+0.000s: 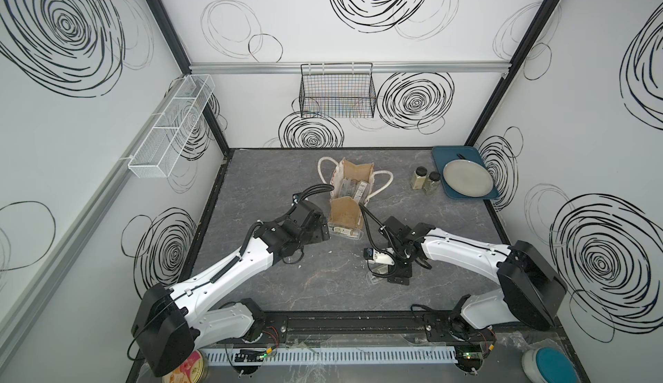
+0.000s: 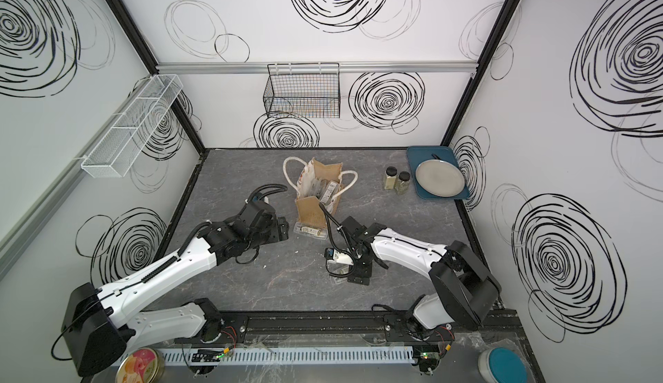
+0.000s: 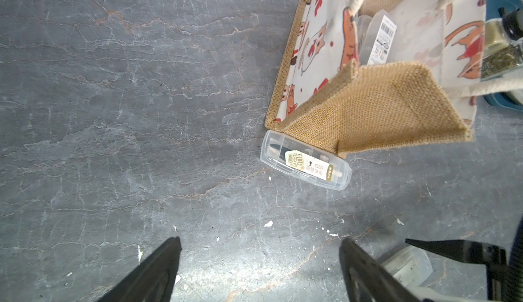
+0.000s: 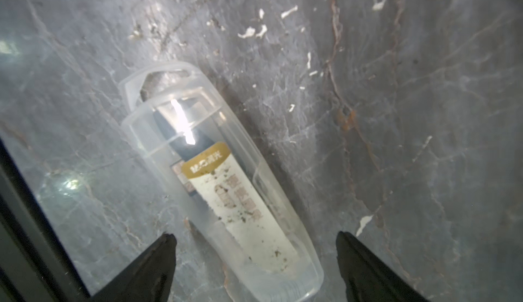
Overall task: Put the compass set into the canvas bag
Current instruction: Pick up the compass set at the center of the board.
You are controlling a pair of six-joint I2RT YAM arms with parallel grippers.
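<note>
Right fingers [image 4: 152,269] apart, compass set [image 4: 226,190] lengthwise between

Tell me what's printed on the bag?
The canvas bag has orange cat-like animals on white, clearest in the left wrist view.

Plate [image 1: 468,177] on blue tray [image 1: 438,155]; spice jars [image 1: 418,178] beside.

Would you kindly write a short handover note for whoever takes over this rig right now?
Grippers: left gripper open and empty beside the canvas bag; right gripper open over a loose compass case on the table, not gripping.
Done: at least one labelled case sits in the bag.
Left: bag the loose compass case, then the second case lying at the bag's foot.
</note>
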